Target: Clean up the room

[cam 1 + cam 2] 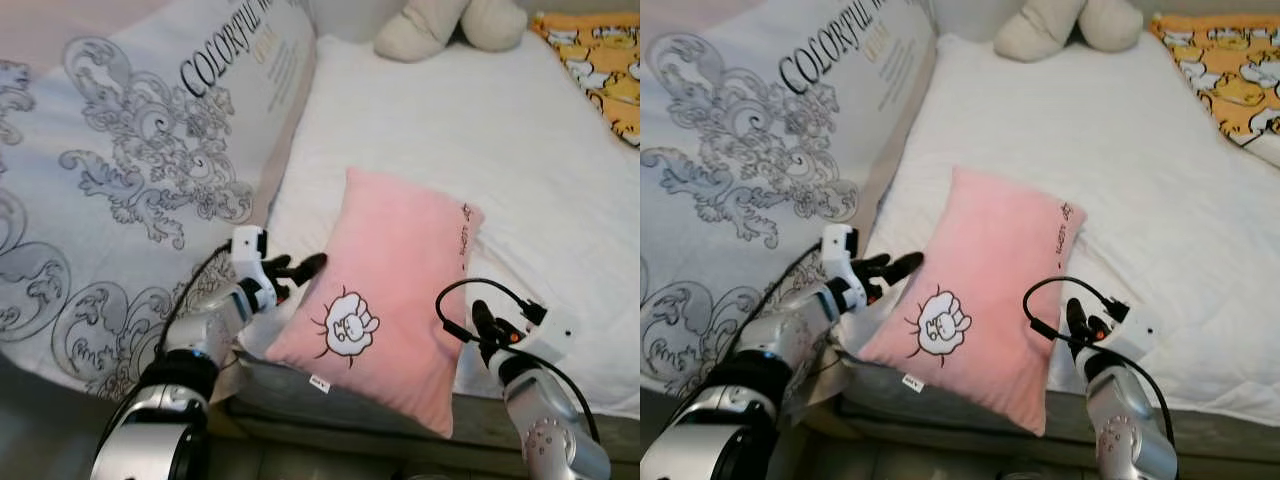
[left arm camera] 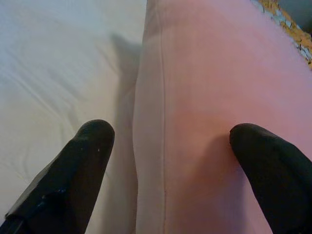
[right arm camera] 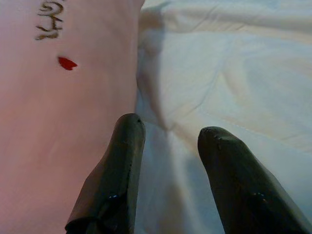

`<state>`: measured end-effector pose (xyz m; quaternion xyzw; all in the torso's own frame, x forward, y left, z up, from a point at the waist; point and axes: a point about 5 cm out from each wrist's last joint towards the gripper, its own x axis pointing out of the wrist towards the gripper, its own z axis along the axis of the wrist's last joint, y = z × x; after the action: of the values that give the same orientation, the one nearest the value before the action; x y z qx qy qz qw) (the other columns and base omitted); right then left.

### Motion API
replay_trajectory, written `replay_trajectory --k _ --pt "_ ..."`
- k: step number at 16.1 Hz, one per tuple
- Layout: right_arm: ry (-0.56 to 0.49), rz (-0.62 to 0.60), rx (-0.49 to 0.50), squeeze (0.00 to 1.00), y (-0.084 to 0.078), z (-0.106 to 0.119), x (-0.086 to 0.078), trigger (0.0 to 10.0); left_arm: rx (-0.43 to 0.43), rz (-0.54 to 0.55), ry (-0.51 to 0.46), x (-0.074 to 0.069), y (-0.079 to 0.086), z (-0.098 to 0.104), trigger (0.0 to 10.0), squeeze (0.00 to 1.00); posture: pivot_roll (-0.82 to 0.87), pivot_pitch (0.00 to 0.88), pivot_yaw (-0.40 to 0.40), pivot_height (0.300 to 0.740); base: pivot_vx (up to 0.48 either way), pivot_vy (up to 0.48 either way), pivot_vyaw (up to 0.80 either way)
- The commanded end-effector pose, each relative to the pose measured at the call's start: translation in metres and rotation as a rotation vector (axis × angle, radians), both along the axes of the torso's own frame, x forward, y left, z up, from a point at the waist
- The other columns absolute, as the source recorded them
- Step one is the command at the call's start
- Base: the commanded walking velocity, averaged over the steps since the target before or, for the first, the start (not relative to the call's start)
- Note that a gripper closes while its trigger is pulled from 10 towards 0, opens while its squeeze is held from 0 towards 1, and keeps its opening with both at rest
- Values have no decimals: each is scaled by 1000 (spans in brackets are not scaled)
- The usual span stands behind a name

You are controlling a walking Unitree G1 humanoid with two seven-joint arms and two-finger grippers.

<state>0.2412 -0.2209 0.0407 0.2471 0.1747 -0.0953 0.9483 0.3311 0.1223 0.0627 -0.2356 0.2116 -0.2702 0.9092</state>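
Partly overhanging, pink pillow (image 1: pixel 385 290) lies beside right claw (image 1: pixel 478 318) (fingers parted).

Silver arms carry looping black cables, white wrist blocks and black fingers (image 2: pixel 73 180).

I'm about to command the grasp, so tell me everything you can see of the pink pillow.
The pink pillow is a soft, plush-looking rectangle lying flat and slanted on the white bed sheet, its near end at the mattress edge. It bears a cartoon sheep patch, small dark lettering near its far right corner, and a white tag at its near hem. The left gripper is open, straddling its left edge seam; the right gripper, open, sits beside its right edge.
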Motion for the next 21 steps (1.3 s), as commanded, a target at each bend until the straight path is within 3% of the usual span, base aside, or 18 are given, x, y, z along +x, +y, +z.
replay_trajectory --k 1,2,3,5,8,12,16,18,19,20,21 --pt "22 43 6 0 8 -2 2 10000 -9 11 6 2 5 0 10000 0 -236 100 172 740 0 0 0" --pt "22 63 -11 0 10 0 2 10000 -6 -8 -1 1 4 -1 10000 0 -241 105 174 740 0 0 0" --pt "14 81 -25 1000 10 2 1 10000 0 -30 -16 1 4 0 10000 0 -239 110 173 740 0 0 0" --pt "15 90 -27 1000 11 1 -2 10000 4 -41 -42 0 11 2 10000 0 -231 112 171 740 0 0 0" --pt "22 75 11 1000 12 -2 -3 10000 -37 -31 -111 0 26 23 10000 0 -224 111 174 740 0 0 0" --pt "-26 90 31 1000 18 11 1 10000 -22 -81 -165 -13 36 42 10000 0 -211 110 173 740 0 0 0" --pt "-83 127 48 1000 25 34 -3 10000 -11 -99 -163 -22 37 49 10000 0 -206 109 168 740 0 0 0" --pt "-45 145 129 1000 31 29 -4 10000 16 -162 -128 -29 31 41 10000 0 -207 104 169 740 0 0 0" --pt "-28 157 122 1000 32 27 -6 10000 25 -197 -116 -33 26 38 10000 0 -208 102 171 740 0 0 0" --pt "-16 163 102 0 30 26 -10 10000 28 -216 -109 -35 24 37 10000 0 -208 101 172 740 0 0 0" --pt "-4 165 86 0 26 23 -14 10000 22 -223 -105 -35 23 37 10000 0 -212 97 173 740 0 0 0"
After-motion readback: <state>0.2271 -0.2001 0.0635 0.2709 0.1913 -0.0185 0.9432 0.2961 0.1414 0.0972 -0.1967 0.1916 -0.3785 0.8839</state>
